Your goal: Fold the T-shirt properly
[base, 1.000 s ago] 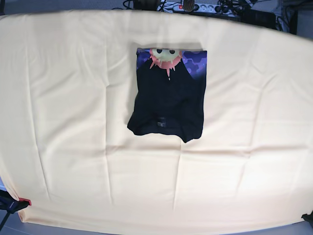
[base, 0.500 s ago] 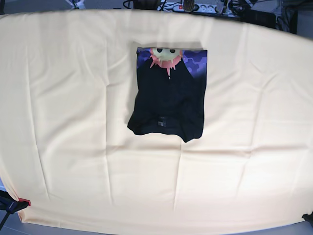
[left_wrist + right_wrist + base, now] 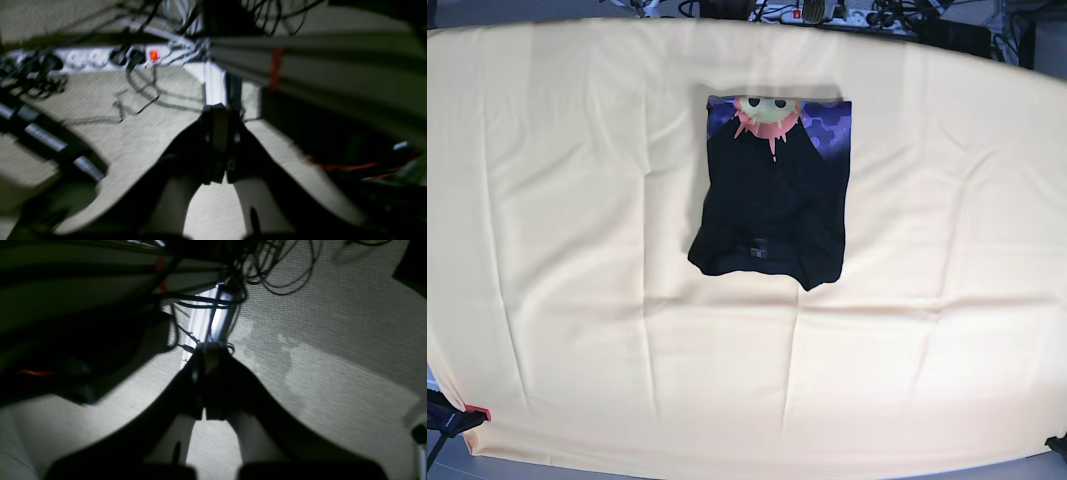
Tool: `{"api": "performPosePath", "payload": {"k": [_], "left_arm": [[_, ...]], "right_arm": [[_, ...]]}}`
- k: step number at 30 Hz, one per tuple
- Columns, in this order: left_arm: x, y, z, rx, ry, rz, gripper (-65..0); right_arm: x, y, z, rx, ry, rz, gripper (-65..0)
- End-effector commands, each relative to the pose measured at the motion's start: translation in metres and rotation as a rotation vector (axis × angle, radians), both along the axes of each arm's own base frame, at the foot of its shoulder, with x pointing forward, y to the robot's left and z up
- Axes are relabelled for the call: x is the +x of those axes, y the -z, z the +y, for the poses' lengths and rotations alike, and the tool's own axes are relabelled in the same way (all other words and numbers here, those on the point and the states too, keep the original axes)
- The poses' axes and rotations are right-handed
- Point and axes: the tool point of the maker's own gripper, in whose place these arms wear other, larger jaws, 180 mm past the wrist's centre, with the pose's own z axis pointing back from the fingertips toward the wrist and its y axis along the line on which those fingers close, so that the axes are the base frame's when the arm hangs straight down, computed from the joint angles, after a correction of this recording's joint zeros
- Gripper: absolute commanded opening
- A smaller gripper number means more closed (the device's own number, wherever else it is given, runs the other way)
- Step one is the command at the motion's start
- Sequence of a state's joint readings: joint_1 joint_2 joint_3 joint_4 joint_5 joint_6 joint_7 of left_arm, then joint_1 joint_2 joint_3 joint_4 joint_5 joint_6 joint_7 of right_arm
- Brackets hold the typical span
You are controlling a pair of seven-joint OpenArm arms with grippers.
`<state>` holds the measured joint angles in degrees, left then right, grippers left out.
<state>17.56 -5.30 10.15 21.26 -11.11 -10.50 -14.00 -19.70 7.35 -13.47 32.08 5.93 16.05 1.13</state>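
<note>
The T-shirt [image 3: 772,195] lies folded into a compact black rectangle on the middle-back of the pale yellow tablecloth [image 3: 577,250]. A strip of purple clouds and the sun-face print shows along its far edge. Neither arm shows in the base view. In the left wrist view my left gripper [image 3: 218,115] is shut and empty, pointing at grey floor beside a table leg. In the right wrist view my right gripper [image 3: 208,351] is shut and empty, also over floor. The T-shirt shows in neither wrist view.
A white power strip [image 3: 100,56] with a red switch and tangled cables [image 3: 267,270] lie on the floor. A metal table leg [image 3: 215,83] stands just beyond the left gripper. More cables and a power strip [image 3: 827,14] sit past the table's far edge.
</note>
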Motion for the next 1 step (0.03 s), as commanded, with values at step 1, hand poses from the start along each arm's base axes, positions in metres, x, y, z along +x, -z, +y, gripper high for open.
{"api": "performPosePath", "payload": {"k": [1], "left_arm": [[-0.0007, -0.0014, -0.0003, -0.007, -0.005, -0.011, -65.0]], "right_arm": [[0.0004, -0.0014, 0.0063, 0.018, 0.003, -0.011, -65.0]]}}
